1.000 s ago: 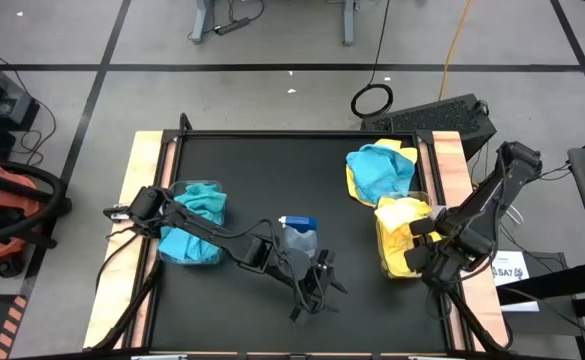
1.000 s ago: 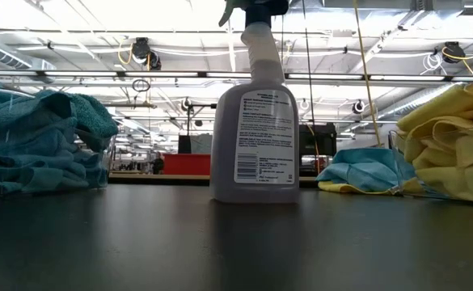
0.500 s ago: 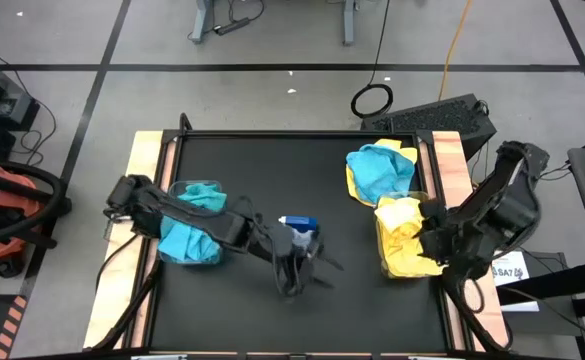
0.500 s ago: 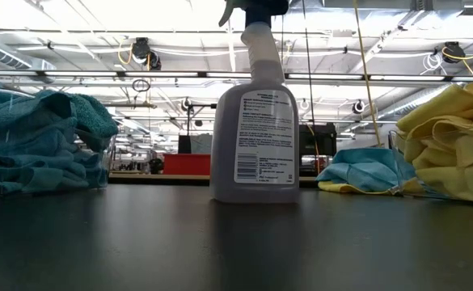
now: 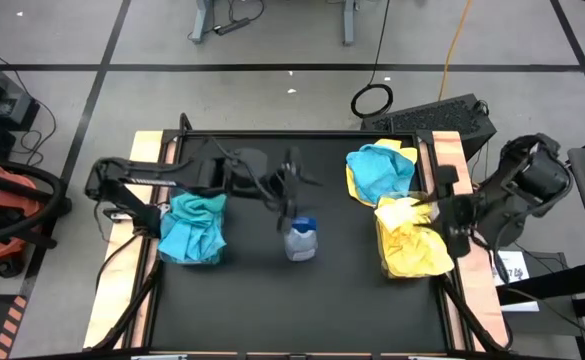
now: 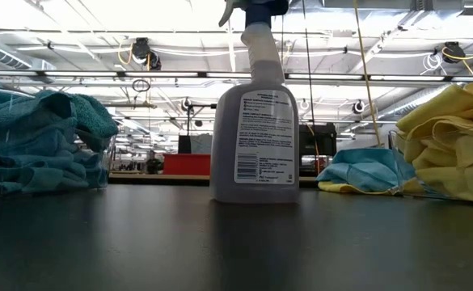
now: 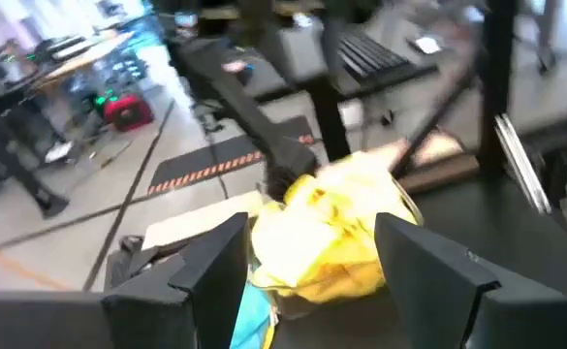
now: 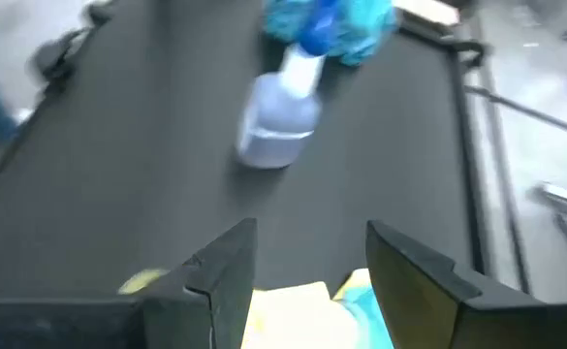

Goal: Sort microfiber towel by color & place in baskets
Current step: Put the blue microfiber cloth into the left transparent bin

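Towels [image 5: 409, 238] over baskets (rims hidden)

We see a black table top [image 5: 272, 300] edged on its left and right sides by pale wooden strips [image 5: 122, 240]. At the left of the frame lies a heap of teal towels [image 5: 192, 225]. Near the centre a grey spray bottle [image 5: 301, 240] with a blue top stands upright. At the upper right a teal towel [image 5: 377, 172] lies over a yellow one, and just below it sits a heap of yellow towels [image 5: 410, 245]. In the low view the bottle stands between the teal and yellow heaps.
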